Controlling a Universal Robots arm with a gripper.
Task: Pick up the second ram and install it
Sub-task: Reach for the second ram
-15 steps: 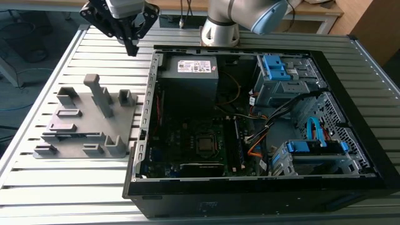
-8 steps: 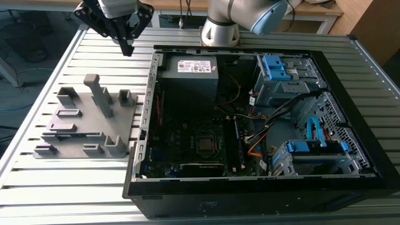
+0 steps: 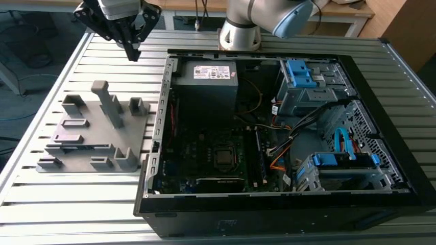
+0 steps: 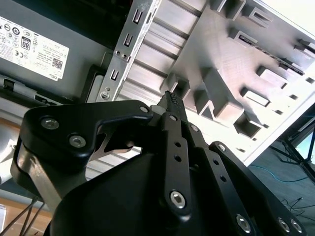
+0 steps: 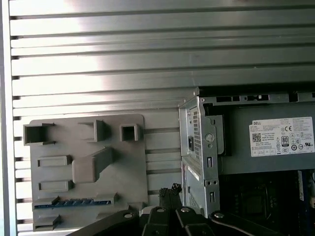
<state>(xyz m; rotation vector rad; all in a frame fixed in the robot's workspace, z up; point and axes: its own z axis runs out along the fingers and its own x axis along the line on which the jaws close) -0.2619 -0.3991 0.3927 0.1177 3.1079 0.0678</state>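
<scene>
The table (image 3: 102, 66) is silver with long stripes. The block tray (image 3: 102, 135) is grey. The computer box (image 3: 272, 217) is black with blue parts (image 3: 299, 74) inside. The hand (image 3: 132, 52) is black.

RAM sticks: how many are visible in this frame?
2. The second ram lies in a slot of the grey fixture; a dark stick stands in the case, to the exterior view's right of the CPU socket. More may be hidden.
</scene>
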